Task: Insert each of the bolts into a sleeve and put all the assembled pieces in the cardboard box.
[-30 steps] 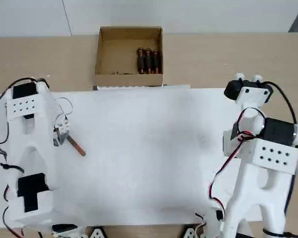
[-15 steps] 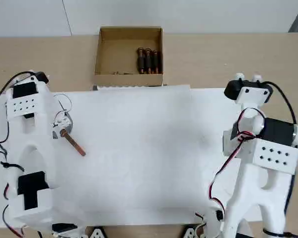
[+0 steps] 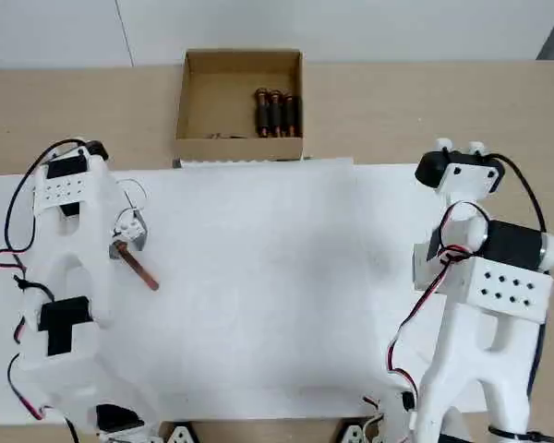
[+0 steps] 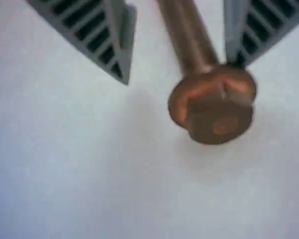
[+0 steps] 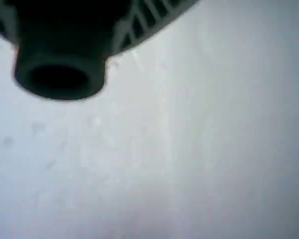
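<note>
Bolt [image 3: 137, 266]: lying flat on the white sheet [image 3: 286, 277], well apart from the cardboard box [image 3: 243, 148], off past its left-arm corner.
Long axis: slanted, head end nearer the cardboard box, shank tip pointing away from it.
Left gripper [image 4: 179, 64]: spread wide, straddling the shank just behind the head; nothing clamped yet.
Offset in the jaws: shank close against one finger [image 4: 239, 35], clear gap to the other; probably needs centring, or will be nudged sideways on closing.
Right gripper [image 5: 65, 45]: apparently closed around a black sleeve [image 5: 60, 77], bore open toward the sheet; farther from the cardboard box than the left one.
Nearer arm: left, directly over the bolt.
In the cardboard box: three assembled pieces [image 3: 276, 113], side by side against one wall.
</note>
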{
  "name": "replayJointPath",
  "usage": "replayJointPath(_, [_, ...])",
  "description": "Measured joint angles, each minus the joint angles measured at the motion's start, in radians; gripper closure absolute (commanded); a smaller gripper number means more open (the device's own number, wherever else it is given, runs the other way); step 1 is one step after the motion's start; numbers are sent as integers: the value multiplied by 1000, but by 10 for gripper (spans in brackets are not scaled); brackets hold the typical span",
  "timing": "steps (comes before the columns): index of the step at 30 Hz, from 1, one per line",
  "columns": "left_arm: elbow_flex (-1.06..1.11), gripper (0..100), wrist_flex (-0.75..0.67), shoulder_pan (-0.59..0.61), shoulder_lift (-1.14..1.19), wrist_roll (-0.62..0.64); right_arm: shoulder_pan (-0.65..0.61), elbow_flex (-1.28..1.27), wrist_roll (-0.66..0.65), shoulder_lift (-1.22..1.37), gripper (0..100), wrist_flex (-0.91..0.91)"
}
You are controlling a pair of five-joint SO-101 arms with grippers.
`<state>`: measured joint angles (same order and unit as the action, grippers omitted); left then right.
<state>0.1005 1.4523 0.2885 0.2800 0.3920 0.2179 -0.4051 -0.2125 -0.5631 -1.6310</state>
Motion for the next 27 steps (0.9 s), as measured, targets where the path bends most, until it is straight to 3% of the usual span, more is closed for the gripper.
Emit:
replayJointPath(9, [-6,882,-38,5,69,-6,0,0,0,0,995,6])
replayJointPath(15, [-21,994,-52,5,104,-6,0,0,0,0,995,6])
replayJointPath(27, [-32,995,-58,3,117,-18,0,0,0,0,995,18])
